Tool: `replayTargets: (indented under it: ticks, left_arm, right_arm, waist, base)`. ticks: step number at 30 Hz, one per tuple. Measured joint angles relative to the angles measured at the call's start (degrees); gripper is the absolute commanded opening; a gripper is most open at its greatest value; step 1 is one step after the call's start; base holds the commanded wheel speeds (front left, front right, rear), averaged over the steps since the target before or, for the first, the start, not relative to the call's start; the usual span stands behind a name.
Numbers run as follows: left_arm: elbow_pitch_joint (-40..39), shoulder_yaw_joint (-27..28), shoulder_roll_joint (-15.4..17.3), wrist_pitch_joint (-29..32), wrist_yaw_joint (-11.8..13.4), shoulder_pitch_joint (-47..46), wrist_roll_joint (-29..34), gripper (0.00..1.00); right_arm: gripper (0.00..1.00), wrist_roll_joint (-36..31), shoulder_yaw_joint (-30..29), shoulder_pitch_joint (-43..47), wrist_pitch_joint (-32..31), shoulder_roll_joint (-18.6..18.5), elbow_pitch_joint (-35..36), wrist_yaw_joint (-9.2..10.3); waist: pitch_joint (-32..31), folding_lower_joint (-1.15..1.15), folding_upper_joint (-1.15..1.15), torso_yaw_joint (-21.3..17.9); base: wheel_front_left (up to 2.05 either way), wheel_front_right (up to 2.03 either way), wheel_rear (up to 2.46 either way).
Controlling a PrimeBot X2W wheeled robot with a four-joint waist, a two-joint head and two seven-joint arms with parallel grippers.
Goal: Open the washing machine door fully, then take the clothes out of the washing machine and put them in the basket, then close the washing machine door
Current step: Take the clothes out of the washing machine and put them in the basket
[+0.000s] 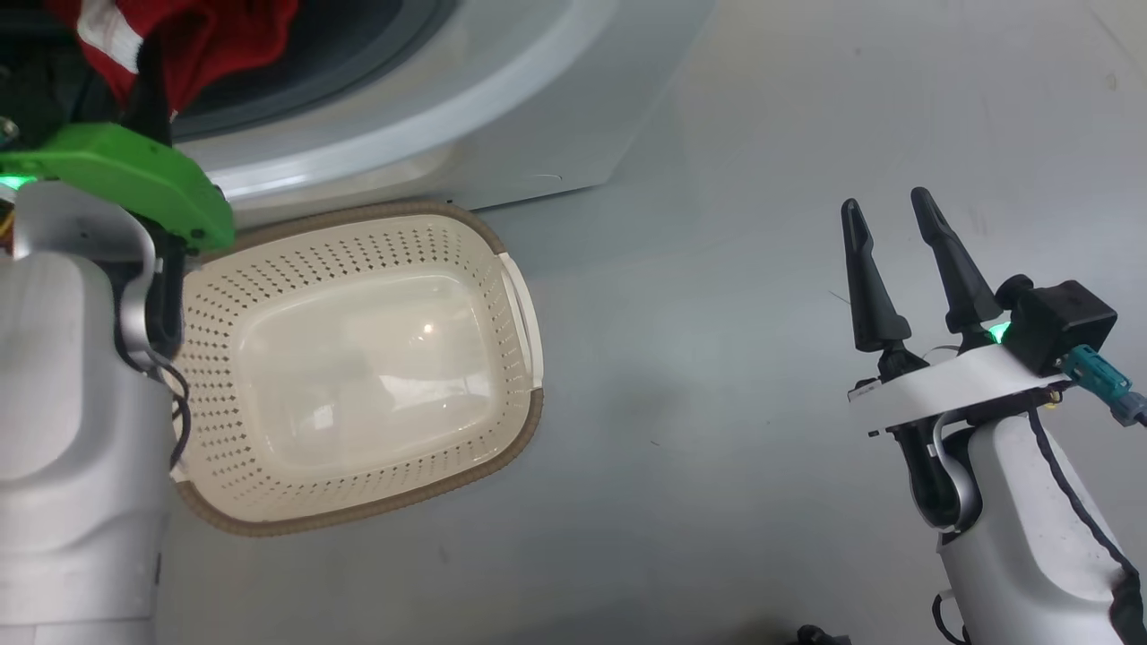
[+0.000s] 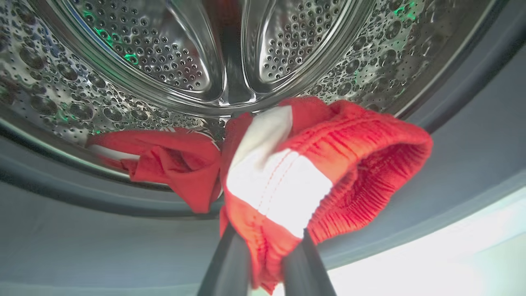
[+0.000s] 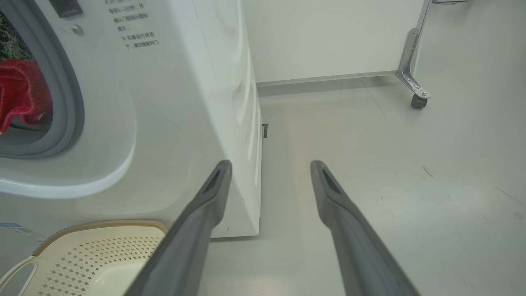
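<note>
Clamped with left tool on red garment at washing machine drum lip, 11 o'clock in head view. Holding right tool splayed, empty, 3 o'clock. Nothing in basket at 9 o'clock. Judging: door step looks done, unloading barely begun, second red piece left in drum, door closing pending.

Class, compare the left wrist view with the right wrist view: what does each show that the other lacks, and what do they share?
Left wrist view, not the right: the drum with its perforated steel inside, and the left fingers shut on the red clothes at the drum's mouth.
Right wrist view, not the left: the basket on the floor before the machine, the machine's white front with printed text, a caster, and the right fingers, open and holding nothing.
Both: the red clothes and the grey gasket.
</note>
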State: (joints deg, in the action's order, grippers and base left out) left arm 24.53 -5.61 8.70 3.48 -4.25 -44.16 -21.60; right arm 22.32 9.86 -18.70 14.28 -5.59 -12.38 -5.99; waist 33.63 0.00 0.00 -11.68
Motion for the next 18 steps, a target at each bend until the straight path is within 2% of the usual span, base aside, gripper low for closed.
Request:
replayTargets:
  ticks: [8, 18]
  left_arm:
    - [-3.5, -0.6, -1.3, -7.9, 1.0, 7.8, 1.7, 0.0]
    - [-6.2, -2.7, -4.2, -13.7, 2.2, 18.0, 2.6, 0.0]
  right_arm:
    - [1.0, -0.9, -0.4, 2.2, 0.0, 0.0, -0.9, 0.0]
    - [1.0, -1.7, -1.5, 6.8, 0.0, -0.7, -2.2, 0.01]
  waist:
    - [-3.8, 0.0, 0.0, 1.4]
    - [-9.6, 0.0, 0.0, 3.4]
  base:
    - [0.0, 0.0, 0.0]
    - [0.0, 0.0, 0.0]
